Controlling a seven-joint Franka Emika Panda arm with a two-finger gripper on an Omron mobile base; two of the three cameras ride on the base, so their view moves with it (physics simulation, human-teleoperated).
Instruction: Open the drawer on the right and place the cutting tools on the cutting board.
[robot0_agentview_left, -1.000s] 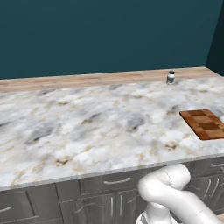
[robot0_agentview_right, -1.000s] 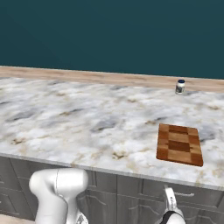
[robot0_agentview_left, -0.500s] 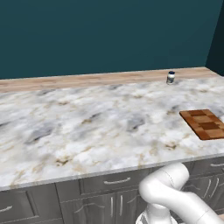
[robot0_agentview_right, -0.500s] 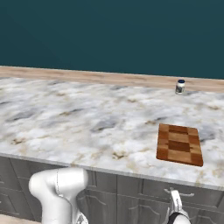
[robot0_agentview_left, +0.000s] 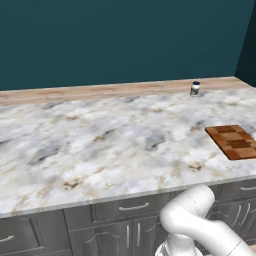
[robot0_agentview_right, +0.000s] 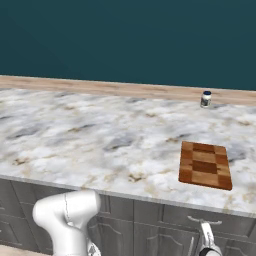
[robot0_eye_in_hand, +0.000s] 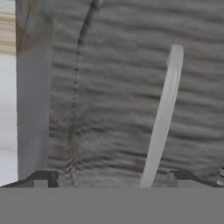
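Note:
The drawer (robot0_agentview_right: 220, 220) sits shut under the counter edge, below the checkered wooden cutting board (robot0_agentview_right: 205, 164), which lies bare on the marble. My gripper (robot0_agentview_right: 205, 232) is low in front of that drawer, just under its silver handle (robot0_agentview_right: 204, 219). In the hand view the dark grey drawer (robot0_eye_in_hand: 113, 78) front is very close. Its handle (robot0_eye_in_hand: 164, 113) runs between my open fingertips (robot0_eye_in_hand: 183, 177), nearer the right one. The gripper (robot0_eye_in_hand: 111, 181) holds nothing. The cutting tools are hidden. From the left base view the cutting board (robot0_agentview_left: 232, 141) lies at the right edge, above the drawer (robot0_agentview_left: 241, 190).
A small dark-capped jar (robot0_agentview_right: 205, 98) stands near the back edge of the counter, also seen as the jar (robot0_agentview_left: 195, 88) from the left. More shut drawers and cabinet doors (robot0_agentview_left: 125, 207) line the front. My white arm (robot0_agentview_left: 195, 225) curls low before them.
The gripper has shifted slightly right in the right base view, closing in under the drawer handle. The board, jar and drawer have not moved.

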